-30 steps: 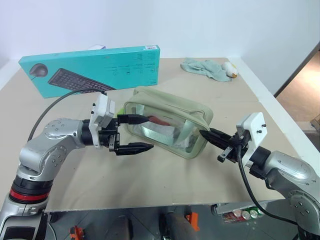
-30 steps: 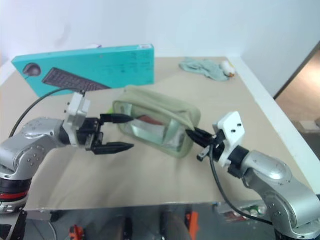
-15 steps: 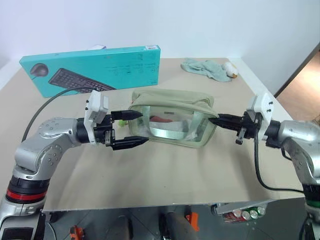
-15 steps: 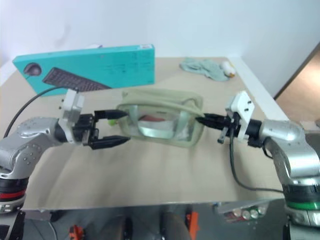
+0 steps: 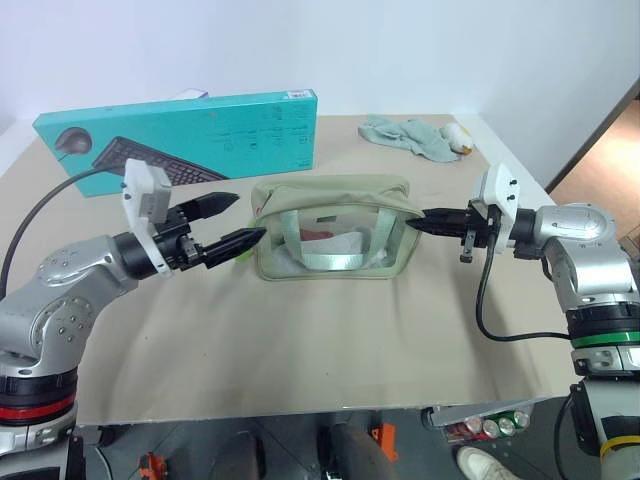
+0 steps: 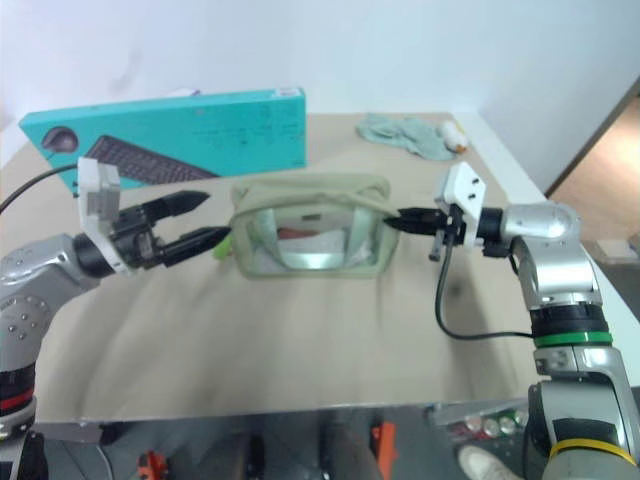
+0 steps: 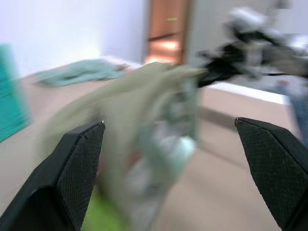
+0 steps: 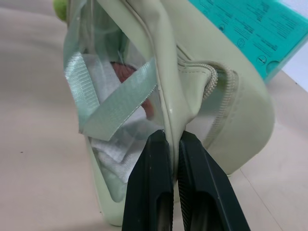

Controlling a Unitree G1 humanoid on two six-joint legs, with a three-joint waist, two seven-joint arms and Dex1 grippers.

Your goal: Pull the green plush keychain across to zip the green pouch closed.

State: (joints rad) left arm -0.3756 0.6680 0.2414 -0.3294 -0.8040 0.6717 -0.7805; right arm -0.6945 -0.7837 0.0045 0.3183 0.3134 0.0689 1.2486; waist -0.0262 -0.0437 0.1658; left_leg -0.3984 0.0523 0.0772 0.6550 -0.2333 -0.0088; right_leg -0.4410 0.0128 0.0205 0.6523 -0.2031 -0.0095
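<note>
The green pouch (image 5: 330, 228) stands upright mid-table, its clear side with pale straps facing me. My right gripper (image 5: 420, 221) is shut on the seam at the pouch's right end; the right wrist view shows its fingers (image 8: 159, 159) pinching that fabric edge. My left gripper (image 5: 250, 215) is open, level, with its tips just off the pouch's left end. The green plush keychain (image 6: 222, 248) shows as a lime fuzzy spot low at that left end, close to the lower left finger. It also appears in the right wrist view as the keychain (image 8: 59, 7).
A long teal keyboard box (image 5: 190, 135) lies behind the pouch on the left. A mint cloth (image 5: 405, 135) with a white-and-orange plush bit (image 5: 460, 140) sits at the back right. The table's white edge (image 5: 520, 190) runs along the right side.
The pouch has swung from slanted to square-on, its right end carried right and back by the shut right gripper. The open left gripper has drawn back to the left, off the pouch's end.
</note>
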